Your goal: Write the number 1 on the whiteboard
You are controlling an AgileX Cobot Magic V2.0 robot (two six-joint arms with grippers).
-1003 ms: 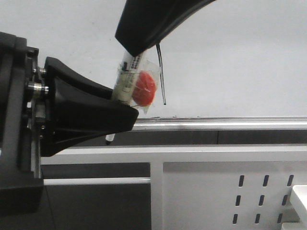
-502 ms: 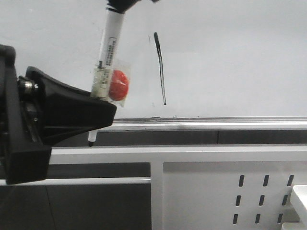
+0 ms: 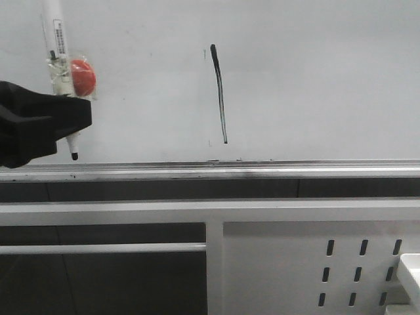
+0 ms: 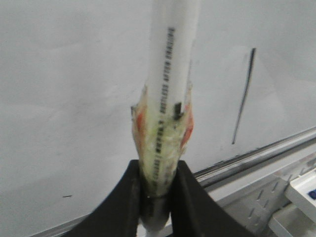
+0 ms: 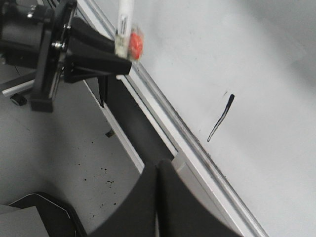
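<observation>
The whiteboard point(image 3: 315, 79) fills the back, with a silver tray rail point(image 3: 262, 172) along its lower edge. The number 1 point(image 3: 220, 92) is a thin black, nearly vertical stroke near the board's middle; it also shows in the left wrist view point(image 4: 244, 94) and the right wrist view point(image 5: 221, 117). My left gripper point(image 3: 62, 121) is at the far left, shut on a white marker pen point(image 3: 58, 46) wrapped in clear tape with a red patch; its black tip point(image 3: 74, 155) points down, just above the rail. My right gripper point(image 5: 157, 170) is shut and empty, off to the side of the board.
Below the rail runs a white frame bar point(image 3: 210, 211) and a white metal panel with slotted holes point(image 3: 315, 269) at lower right. A white object point(image 3: 410, 269) sits at the far right edge. The right wrist view shows grey speckled floor point(image 5: 74, 148).
My left gripper has moved left and away from the stroke with the marker still in it. The dark arm that crossed the top of the front view is gone from it.
</observation>
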